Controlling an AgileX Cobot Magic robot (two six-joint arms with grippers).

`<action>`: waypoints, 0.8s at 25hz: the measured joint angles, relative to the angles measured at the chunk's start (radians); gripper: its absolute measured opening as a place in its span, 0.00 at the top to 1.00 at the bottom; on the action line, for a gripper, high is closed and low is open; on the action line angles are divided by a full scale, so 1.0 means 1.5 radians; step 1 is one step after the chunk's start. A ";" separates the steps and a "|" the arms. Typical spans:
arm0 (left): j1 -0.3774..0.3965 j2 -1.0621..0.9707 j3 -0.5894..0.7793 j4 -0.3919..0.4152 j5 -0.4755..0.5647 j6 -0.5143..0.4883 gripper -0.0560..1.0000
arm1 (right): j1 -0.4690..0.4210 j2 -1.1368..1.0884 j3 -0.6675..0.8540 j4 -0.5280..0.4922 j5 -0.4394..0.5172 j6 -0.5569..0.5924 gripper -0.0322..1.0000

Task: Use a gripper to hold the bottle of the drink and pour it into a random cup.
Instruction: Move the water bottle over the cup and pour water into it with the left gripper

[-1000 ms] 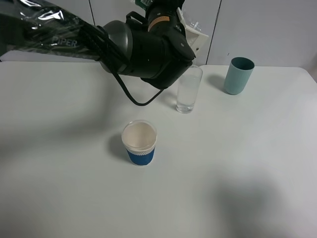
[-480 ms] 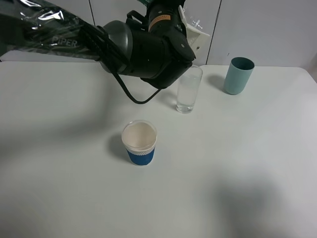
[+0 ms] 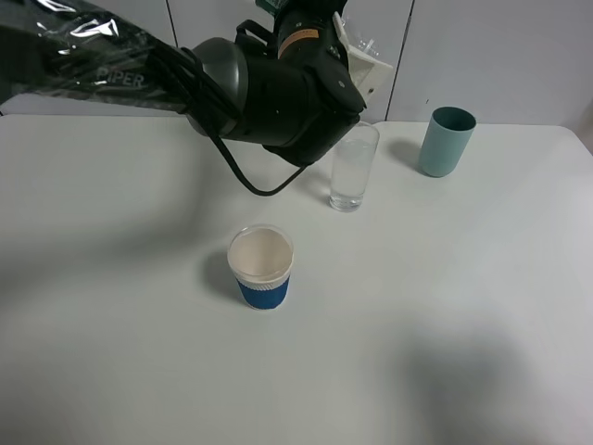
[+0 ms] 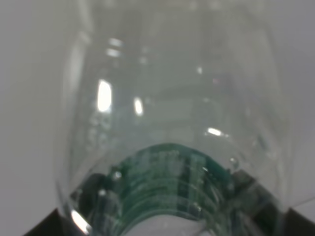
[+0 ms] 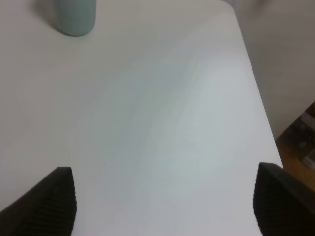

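Observation:
My left gripper [image 3: 359, 57] hangs at the back of the table, just above and behind the cup [image 3: 353, 168], a tall clear glass. It is shut on the bottle of the drink [image 4: 172, 123], a clear plastic bottle with a green label that fills the left wrist view. From above, the bulky black arm hides most of the bottle, leaving only a clear piece [image 3: 363, 44] by the white block. My right gripper [image 5: 170, 206] is open over bare table with nothing between its fingers.
A short white paper cup with a blue sleeve [image 3: 261, 267] stands in front of the glass. A teal tumbler [image 3: 447, 141] stands at the back right and shows again [image 5: 74, 17] in the right wrist view. The table's right edge [image 5: 256, 98] runs nearby.
The left wrist with the bottle has held still above the glass. The cups have not moved.

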 joint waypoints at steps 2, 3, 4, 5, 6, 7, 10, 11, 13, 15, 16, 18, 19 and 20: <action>0.000 -0.006 0.001 -0.051 0.020 -0.001 0.47 | 0.000 0.000 0.000 0.000 0.000 0.000 0.25; 0.000 -0.010 0.000 -0.078 0.031 -0.001 0.47 | 0.000 0.000 0.000 0.000 0.000 0.000 0.25; 0.000 -0.014 0.000 -0.106 0.040 -0.001 0.47 | 0.000 0.000 0.000 0.000 0.000 0.000 0.25; 0.000 -0.021 0.000 -0.126 0.053 -0.002 0.47 | 0.000 0.000 0.000 0.000 0.000 0.000 0.25; 0.000 -0.028 0.000 -0.151 0.063 -0.007 0.47 | 0.000 0.000 0.000 0.000 0.000 0.000 0.25; 0.000 -0.034 0.000 -0.172 0.076 -0.019 0.47 | 0.000 0.000 0.000 0.000 0.000 0.000 0.25; 0.000 -0.060 0.000 -0.219 0.128 -0.091 0.47 | 0.000 0.000 0.000 0.000 0.000 0.000 0.25; 0.000 -0.067 0.000 -0.229 0.152 -0.132 0.47 | 0.000 0.000 0.000 0.000 0.000 0.000 0.25; 0.000 -0.085 0.000 -0.241 0.196 -0.219 0.47 | 0.000 0.000 0.000 0.000 0.000 0.000 0.25; 0.000 -0.101 0.000 -0.246 0.241 -0.320 0.47 | 0.000 0.000 0.000 0.000 0.000 0.000 0.25; 0.000 -0.110 0.000 -0.246 0.262 -0.363 0.47 | 0.000 0.000 0.000 0.000 0.000 0.000 0.25; 0.000 -0.125 0.000 -0.236 0.298 -0.471 0.47 | 0.000 0.000 0.000 0.000 -0.001 0.000 0.25; 0.000 -0.133 0.000 -0.225 0.315 -0.529 0.47 | 0.000 0.000 0.000 0.000 -0.001 0.000 0.25; 0.000 -0.139 0.000 -0.206 0.327 -0.580 0.47 | 0.000 0.000 0.000 0.000 -0.001 0.000 0.25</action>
